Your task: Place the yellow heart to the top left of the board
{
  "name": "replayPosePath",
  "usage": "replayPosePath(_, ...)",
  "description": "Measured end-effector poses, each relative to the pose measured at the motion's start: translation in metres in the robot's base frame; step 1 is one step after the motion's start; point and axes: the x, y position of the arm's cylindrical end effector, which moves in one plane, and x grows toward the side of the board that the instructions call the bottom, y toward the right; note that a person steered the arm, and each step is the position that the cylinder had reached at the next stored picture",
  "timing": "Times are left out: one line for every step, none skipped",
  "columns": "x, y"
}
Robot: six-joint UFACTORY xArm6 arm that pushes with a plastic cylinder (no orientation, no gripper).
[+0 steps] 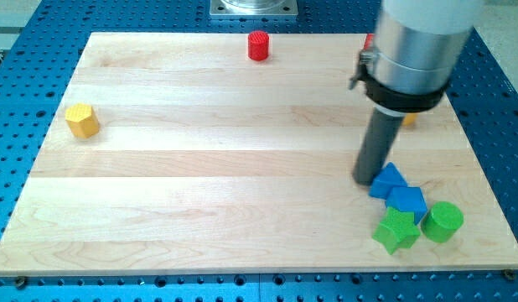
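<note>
Yellow block: a yellow hexagonal block (82, 120) sits near the board's left edge, toward the top-left corner; no heart shape can be made out on it.
Second yellow piece: a sliver (409, 120) shows behind the rod near the right edge; shape hidden.
Board: wooden board (200, 184) on a blue perforated table (24, 75); no containers.
Tip: my tip (365, 178) is a bare rod with nothing clamped, just beside the blue triangular block (387, 179).
Blue: two, triangular one touching a blue cube (407, 201).
Green: two, star-shaped block (396, 231) and cylinder (442, 221), near the bottom-right corner.
Red: one cylinder (257, 45) at the top edge; another red bit (369, 40) peeks beside the arm.
</note>
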Motion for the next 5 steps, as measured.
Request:
replayPosePath(-0.004,0.022)
replayPosePath(-0.052,0.074)
replayPosePath(-0.109,0.106)
replayPosePath(-0.114,0.038)
replayPosePath(-0.101,-0.032)
